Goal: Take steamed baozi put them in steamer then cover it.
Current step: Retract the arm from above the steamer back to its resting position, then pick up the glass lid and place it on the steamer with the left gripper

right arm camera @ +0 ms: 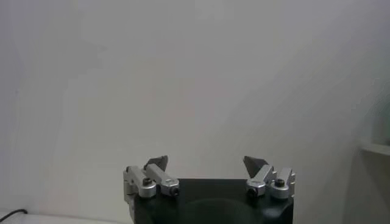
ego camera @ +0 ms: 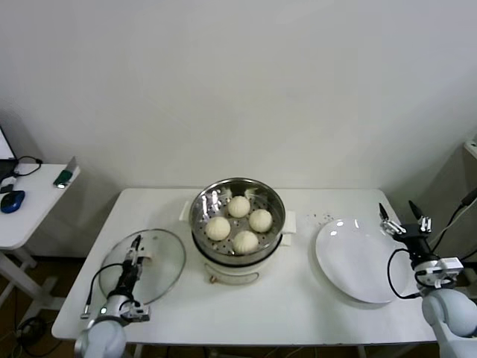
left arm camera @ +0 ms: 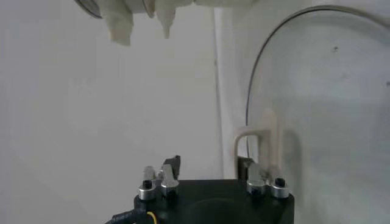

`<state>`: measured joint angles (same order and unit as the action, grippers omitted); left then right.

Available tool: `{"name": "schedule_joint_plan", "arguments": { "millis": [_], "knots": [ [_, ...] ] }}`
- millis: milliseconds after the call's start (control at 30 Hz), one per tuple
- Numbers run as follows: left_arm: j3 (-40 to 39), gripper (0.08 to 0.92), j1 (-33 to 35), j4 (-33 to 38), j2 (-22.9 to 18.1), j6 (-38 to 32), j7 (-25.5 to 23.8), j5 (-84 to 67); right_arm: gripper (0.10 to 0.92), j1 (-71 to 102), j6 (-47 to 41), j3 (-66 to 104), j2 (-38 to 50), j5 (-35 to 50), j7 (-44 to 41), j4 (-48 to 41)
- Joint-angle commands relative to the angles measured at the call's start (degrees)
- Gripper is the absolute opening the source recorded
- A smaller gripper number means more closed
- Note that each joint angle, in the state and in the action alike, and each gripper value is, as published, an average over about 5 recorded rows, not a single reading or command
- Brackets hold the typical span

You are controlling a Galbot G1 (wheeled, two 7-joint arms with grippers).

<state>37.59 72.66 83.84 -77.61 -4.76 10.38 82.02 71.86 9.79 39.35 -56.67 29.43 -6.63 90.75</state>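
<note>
Several cream-white baozi (ego camera: 238,206) lie in the shiny steel steamer (ego camera: 200,201) on its cream pot base at the table's middle. The steamer has no cover on it. The clear glass lid (ego camera: 164,262) lies flat on the table to its left. My left gripper (ego camera: 136,244) hovers low over the lid's white handle (ego camera: 143,258). In the left wrist view the gripper (left arm camera: 209,163) has its fingers apart, and the handle (left arm camera: 259,137) stands close by one fingertip (left arm camera: 244,163). My right gripper (ego camera: 405,218) is raised at the table's right edge, open and empty (right arm camera: 206,163).
A bare white plate (ego camera: 358,261) lies right of the steamer, below my right gripper. A side desk (ego camera: 22,216) with a blue mouse and a phone stands at the far left. The side handles of the steamer and pot base show in the left wrist view.
</note>
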Motion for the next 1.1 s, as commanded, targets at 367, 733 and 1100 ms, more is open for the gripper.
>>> {"name": "schedule_joint_plan", "arguments": {
  "millis": [367,733,1100],
  "knots": [
    [0.05,0.281,0.43,1.94,0.57,0.02,-0.03,-2.82,0.823,-0.32,0.43,0.23,-0.98,-1.87,-0.34,-0.83],
    [-0.72,0.147,8.42,19.75,4.54,10.56,0.63,-7.18,0.823,-0.70,0.57,0.25,0.13,-1.91,-0.43,-1.69],
    [-3.28,0.147,14.68,39.52,12.65,31.13,-2.63,-7.74,0.823,-0.28,-0.26,-0.40,0.42,-2.46,-0.77,-2.35]
  ]
}}
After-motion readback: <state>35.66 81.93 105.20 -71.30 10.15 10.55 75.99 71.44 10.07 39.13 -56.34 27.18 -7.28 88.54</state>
